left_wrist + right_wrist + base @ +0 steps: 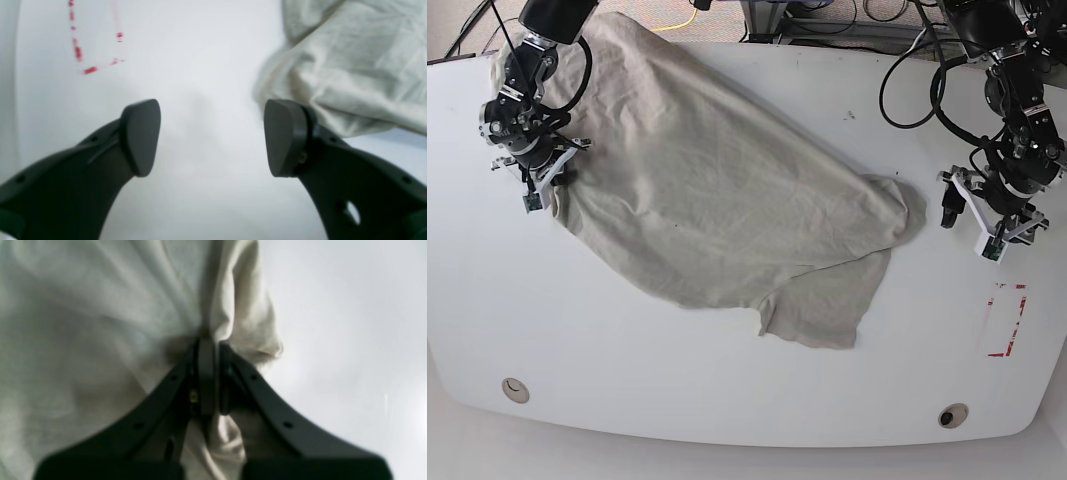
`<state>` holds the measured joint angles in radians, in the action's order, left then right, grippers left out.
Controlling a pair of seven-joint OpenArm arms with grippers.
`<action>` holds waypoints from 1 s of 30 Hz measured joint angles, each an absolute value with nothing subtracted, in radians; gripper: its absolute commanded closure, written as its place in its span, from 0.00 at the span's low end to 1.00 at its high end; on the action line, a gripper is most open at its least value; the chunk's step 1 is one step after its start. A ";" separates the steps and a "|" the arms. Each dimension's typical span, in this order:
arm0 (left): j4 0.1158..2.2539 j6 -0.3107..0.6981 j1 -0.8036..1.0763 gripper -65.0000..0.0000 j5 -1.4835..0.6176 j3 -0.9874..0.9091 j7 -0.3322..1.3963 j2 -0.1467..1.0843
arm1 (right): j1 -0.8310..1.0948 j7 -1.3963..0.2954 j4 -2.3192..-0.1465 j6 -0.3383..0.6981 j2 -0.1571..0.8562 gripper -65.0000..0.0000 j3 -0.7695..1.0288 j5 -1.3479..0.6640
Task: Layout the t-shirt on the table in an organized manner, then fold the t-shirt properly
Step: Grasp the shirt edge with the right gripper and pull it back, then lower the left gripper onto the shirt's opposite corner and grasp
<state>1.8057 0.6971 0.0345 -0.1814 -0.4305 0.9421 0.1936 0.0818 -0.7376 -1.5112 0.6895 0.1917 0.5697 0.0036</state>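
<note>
The light khaki-grey t-shirt point(727, 190) lies wrinkled and spread diagonally on the white table point(627, 380), from the far left corner toward the right middle. My right gripper point(545, 190) is shut on the shirt's left edge. In the right wrist view the gripper point(210, 350) pinches a bunched fold of the t-shirt point(100, 323). My left gripper point(967, 228) is open and empty, just right of the shirt's right-hand edge. In the left wrist view the gripper point(213, 136) has its jaws wide apart above bare table, with the t-shirt point(350, 66) beside the right finger.
A red-outlined rectangle mark point(1007, 320) lies near the table's right edge and also shows in the left wrist view point(83, 50). Two small round holes point(515, 388) point(952, 413) sit near the front edge. Cables lie beyond the far edge.
</note>
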 measured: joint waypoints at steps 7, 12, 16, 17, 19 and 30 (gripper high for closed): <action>1.806 0.701 0.035 0.23 -0.188 -0.422 0.941 0.119 | 0.076 -0.738 -1.511 0.692 0.194 0.52 0.570 0.004; 1.803 0.700 0.039 0.20 -0.180 -0.426 0.942 0.107 | 0.062 -0.746 -1.511 0.693 0.194 0.38 0.568 0.008; 1.803 0.700 0.040 0.20 -0.180 -0.427 0.942 0.100 | 0.062 -0.745 -1.511 0.693 0.193 0.39 0.568 0.006; 1.803 0.700 0.044 0.20 -0.181 -0.427 0.941 0.101 | 0.062 -0.745 -1.511 0.693 0.194 0.39 0.568 0.004; 1.800 0.700 0.056 0.20 -0.181 -0.427 0.941 0.100 | 0.062 -0.745 -1.511 0.693 0.193 0.39 0.568 0.004; 1.669 0.698 0.075 0.20 -0.181 -0.429 0.942 0.100 | 0.062 -0.745 -1.511 0.693 0.191 0.39 0.568 0.003</action>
